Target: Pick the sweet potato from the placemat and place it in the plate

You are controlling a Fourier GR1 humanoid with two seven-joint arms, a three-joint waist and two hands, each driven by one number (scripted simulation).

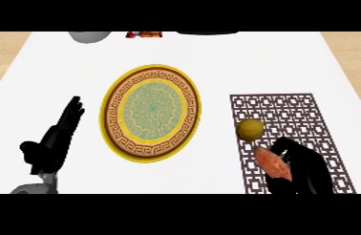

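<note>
The orange sweet potato (273, 163) lies on the brown lattice placemat (289, 114) near its front left part. My right hand (304, 169) covers its right side, fingers curled round it. A round yellow-brown fruit (249, 129) sits on the placemat just beyond the sweet potato. The plate (151, 112), yellow-rimmed with a brown key pattern and a green centre, stands left of the placemat with nothing on it. My left hand (56, 138) rests open at the left of the plate, fingers straight and pointing away.
A grey bowl-like object (90, 36) and a red and orange item (144, 35) stand at the counter's far edge, with a dark object (207, 33) beside them. The white counter ends in wooden floor at both sides.
</note>
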